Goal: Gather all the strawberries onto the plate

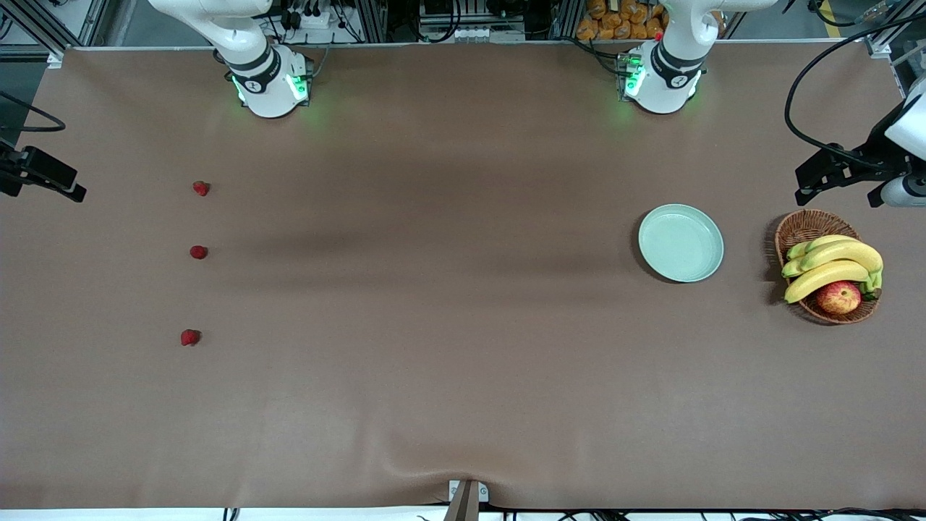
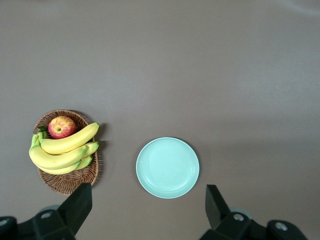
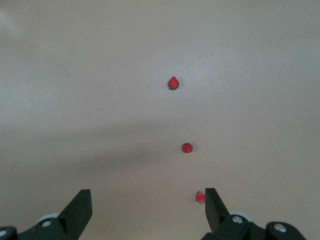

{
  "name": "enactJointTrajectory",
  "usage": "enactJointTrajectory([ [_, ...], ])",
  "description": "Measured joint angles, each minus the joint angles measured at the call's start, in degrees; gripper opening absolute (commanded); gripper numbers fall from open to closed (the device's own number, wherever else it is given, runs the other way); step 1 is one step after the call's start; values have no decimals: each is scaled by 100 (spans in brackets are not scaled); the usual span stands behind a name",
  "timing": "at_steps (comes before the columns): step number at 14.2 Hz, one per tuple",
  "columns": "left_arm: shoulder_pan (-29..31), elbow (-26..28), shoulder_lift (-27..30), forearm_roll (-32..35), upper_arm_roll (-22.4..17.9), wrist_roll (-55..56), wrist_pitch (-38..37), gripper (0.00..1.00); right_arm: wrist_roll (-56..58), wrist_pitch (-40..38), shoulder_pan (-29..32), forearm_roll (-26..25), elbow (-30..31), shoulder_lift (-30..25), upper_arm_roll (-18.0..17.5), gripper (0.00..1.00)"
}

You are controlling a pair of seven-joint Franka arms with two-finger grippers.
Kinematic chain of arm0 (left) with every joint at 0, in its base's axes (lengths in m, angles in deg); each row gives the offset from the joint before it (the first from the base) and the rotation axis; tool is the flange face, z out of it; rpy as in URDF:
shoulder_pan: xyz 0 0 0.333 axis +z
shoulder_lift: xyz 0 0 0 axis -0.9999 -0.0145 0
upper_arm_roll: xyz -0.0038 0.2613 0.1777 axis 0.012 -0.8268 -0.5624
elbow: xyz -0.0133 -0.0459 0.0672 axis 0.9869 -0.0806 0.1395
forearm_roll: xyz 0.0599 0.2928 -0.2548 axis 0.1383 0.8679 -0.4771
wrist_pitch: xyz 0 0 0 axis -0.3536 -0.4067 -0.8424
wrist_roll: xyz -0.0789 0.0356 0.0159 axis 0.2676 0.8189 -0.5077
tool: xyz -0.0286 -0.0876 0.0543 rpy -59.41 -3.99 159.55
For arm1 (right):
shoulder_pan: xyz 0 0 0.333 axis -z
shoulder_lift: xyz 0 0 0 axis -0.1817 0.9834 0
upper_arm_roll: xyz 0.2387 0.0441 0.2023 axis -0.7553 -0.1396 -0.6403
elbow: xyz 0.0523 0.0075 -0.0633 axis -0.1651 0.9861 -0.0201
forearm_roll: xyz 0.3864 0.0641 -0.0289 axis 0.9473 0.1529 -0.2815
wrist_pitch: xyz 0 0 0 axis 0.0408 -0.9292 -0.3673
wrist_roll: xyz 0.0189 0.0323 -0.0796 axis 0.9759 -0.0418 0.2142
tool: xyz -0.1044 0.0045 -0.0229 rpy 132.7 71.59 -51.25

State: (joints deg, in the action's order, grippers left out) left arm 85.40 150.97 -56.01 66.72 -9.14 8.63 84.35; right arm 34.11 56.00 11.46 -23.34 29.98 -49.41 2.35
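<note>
Three strawberries [image 1: 201, 188] [image 1: 198, 252] [image 1: 189, 337] in a row near right arm's end, well apart from empty plate [image 1: 681, 242] beside basket [image 1: 796, 228]. Likely light, soft, bruisable; best pinched gently across the body. Right gripper [image 3: 145, 210] spread wide above berries; left gripper [image 2: 147, 210] spread wide over plate, waiting.
</note>
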Motion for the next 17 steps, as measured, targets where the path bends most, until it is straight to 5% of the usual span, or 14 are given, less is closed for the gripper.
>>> enactJointTrajectory([
  [12, 6, 2, -1, 0, -3, 0, -12, 100, 42, -75, 798, -476, 142, 1140, 91, 100],
  [17, 7, 2, -1, 0, -3, 0, -15, 100, 46, 55, 1116, -498, 1227, 1277, 95, 100],
])
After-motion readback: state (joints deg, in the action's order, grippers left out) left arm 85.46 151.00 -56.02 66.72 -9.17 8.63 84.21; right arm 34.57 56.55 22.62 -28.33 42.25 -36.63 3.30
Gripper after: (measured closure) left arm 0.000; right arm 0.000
